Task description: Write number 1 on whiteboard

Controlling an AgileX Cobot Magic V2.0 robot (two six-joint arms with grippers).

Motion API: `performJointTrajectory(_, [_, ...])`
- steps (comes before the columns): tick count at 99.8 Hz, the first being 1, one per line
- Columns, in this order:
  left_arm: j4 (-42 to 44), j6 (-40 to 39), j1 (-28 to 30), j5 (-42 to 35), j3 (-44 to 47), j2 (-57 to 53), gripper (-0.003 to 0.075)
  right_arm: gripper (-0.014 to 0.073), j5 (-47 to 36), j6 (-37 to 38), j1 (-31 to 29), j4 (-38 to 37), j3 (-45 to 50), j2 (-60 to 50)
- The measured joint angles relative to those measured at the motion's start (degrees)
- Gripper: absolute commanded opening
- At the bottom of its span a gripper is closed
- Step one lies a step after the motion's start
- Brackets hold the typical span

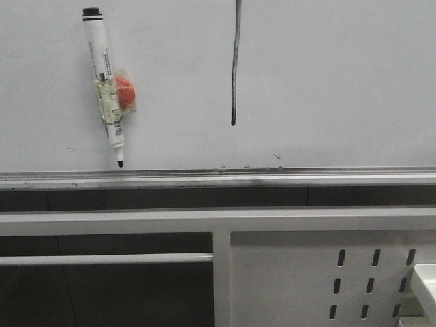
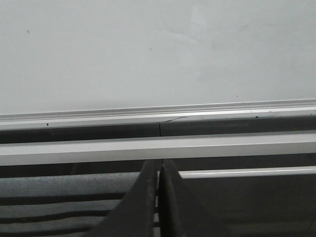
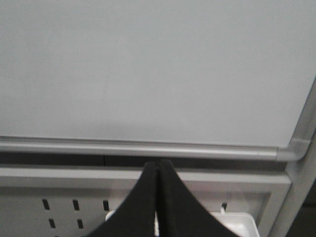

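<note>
Number 1 (image 1: 236,65) sits upper-middle on whiteboard (image 1: 340,82), marker (image 1: 105,85) stuck at its left (tip down). Left gripper (image 2: 158,197) and right gripper (image 3: 157,197) jaws clenched, empty.

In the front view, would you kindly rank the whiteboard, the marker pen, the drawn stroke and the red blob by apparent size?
1. whiteboard, by far largest.
2. marker pen and drawn stroke: similar length; the stroke runs off the top edge, so unranked.
3. red blob, smallest.
</note>
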Motion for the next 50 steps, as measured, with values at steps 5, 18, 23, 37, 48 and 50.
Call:
performJointTrajectory(5, [0.0,0.0,0.0,0.0,0.0,0.0,-0.002,-0.0069,2.4,0.1,-0.1,1.4,0.0,0.0])
performJointTrajectory(18, [0.0,0.0,0.0,0.0,0.0,0.0,-0.002,-0.0069,6.2,0.3,-0.1,2.5,-0.1,0.0])
performJointTrajectory(23, [0.0,0.0,0.0,0.0,0.0,0.0,-0.002,-0.0069,6.4,0.3,-0.1,2.8,-0.1,0.0])
performJointTrajectory(37, [0.0,0.1,0.0,0.0,0.0,0.0,-0.002,-0.0069,6.4,0.4,-0.1,3.0,-0.1,0.0])
performJointTrajectory(48, [0.0,0.1,0.0,0.0,0.0,0.0,-0.002,-0.0069,6.4,0.4,-0.1,3.1,-0.1,0.0])
performJointTrajectory(50, [0.0,0.1,0.0,0.0,0.0,0.0,-0.002,-0.0069,6.4,0.4,-0.1,3.1,-0.1,0.0])
